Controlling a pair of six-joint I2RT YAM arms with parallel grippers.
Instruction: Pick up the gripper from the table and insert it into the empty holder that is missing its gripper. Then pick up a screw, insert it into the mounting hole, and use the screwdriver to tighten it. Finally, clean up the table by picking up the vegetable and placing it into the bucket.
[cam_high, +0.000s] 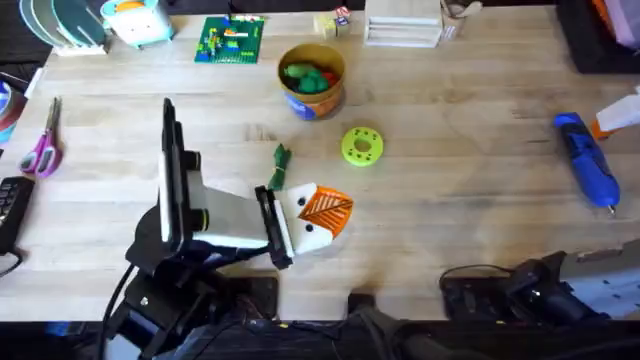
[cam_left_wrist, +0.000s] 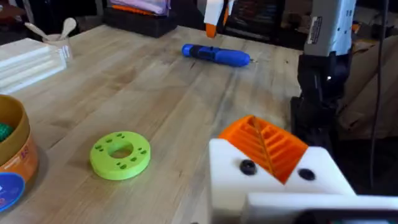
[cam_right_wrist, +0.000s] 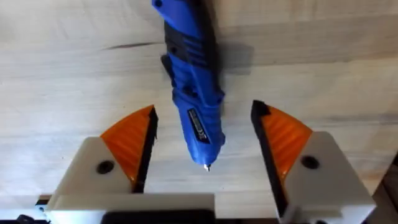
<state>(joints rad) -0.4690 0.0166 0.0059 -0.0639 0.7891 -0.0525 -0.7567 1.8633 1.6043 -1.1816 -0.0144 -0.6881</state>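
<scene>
Over the screwdriver (cam_right_wrist: 196, 106), right gripper (cam_right_wrist: 202, 140) is hanging open, fingers straddling it; left gripper (cam_high: 320, 213) closure is not showing.

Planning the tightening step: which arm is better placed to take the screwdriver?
Right. Its tool hangs open directly over the screwdriver, fingers either side. The left tool sits mid-table, far from it.

We see a lime-green disc (cam_high: 362, 145) lying flat near the middle of the wooden table (cam_high: 460, 120). Pink-handled scissors (cam_high: 43, 143) lie at the left edge. Along the far edge stand a green brick plate (cam_high: 230, 39) with small bricks on it, and a white rack (cam_high: 403, 24)
</scene>
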